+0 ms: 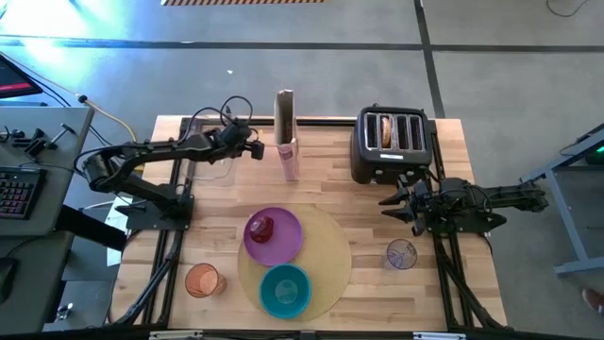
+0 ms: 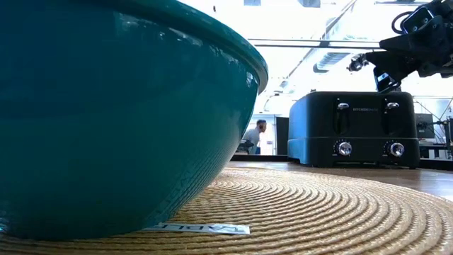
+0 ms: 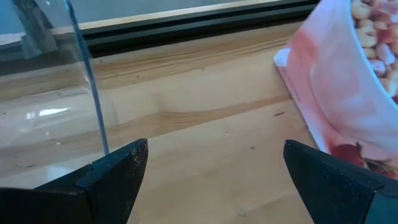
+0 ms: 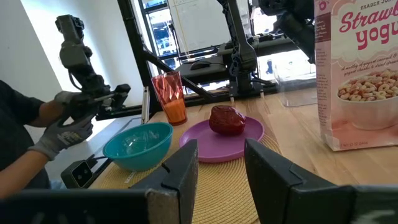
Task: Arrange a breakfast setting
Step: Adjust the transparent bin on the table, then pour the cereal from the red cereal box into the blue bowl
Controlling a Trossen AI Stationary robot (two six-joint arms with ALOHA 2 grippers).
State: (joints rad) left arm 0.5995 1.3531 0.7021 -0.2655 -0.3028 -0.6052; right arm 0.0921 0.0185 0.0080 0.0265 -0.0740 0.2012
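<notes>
A round tan mat [image 1: 326, 257] lies at the table's near middle. On it rest a purple plate [image 1: 283, 241] bearing a red fruit [image 1: 261, 227] and a teal bowl [image 1: 285, 290]. An orange cup [image 1: 202, 280] stands left of the mat, a clear glass [image 1: 401, 254] right of it. My left gripper [image 3: 214, 155] hangs open at the far side, between a clear container [image 3: 56, 118] and the upright cereal box [image 3: 348, 81], touching neither. My right gripper [image 4: 221, 152] stands open and level at the right, in front of the toaster, nothing between its fingers.
A black four-slot toaster [image 1: 392, 142] stands at the far right with a bagel [image 1: 385, 132] in one slot. The cereal box [image 1: 286, 142] stands at the far middle. A person's gloved hand [image 4: 62, 134] holds a device beyond the table's near side.
</notes>
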